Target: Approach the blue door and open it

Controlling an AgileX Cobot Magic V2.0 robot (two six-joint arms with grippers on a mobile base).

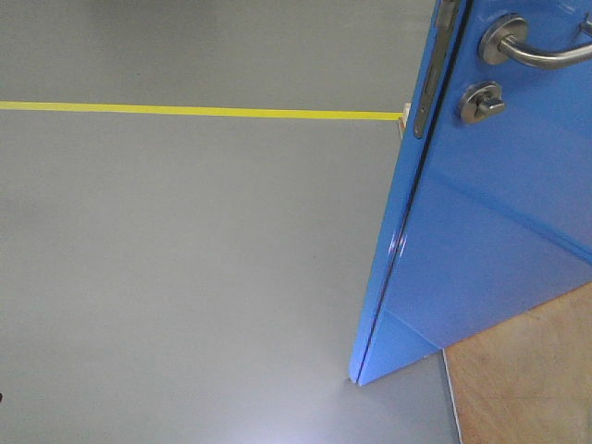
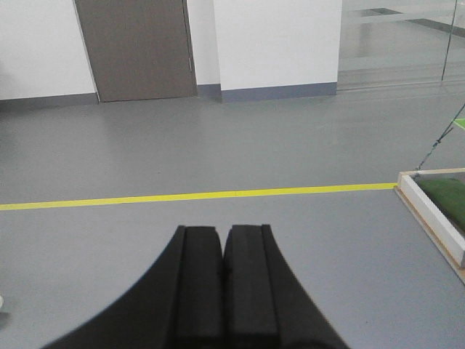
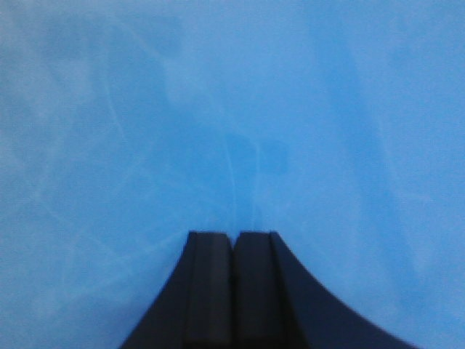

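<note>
The blue door (image 1: 499, 222) fills the right of the front view, seen edge-on and swung ajar. Its silver lever handle (image 1: 532, 51), round thumb-turn lock (image 1: 483, 102) and metal edge plate (image 1: 427, 88) are at the top. In the right wrist view the door's glossy blue panel (image 3: 232, 116) fills the frame, very close to my right gripper (image 3: 233, 234), which is shut and empty, its tips at or almost at the panel. My left gripper (image 2: 222, 228) is shut and empty, pointing over open grey floor away from the door.
A yellow floor line (image 1: 185, 110) crosses the grey floor and also shows in the left wrist view (image 2: 196, 195). A wooden board (image 1: 527, 370) lies under the door at lower right. A low white-framed platform (image 2: 436, 211) is at the right. A grey door (image 2: 136, 47) is in the far wall.
</note>
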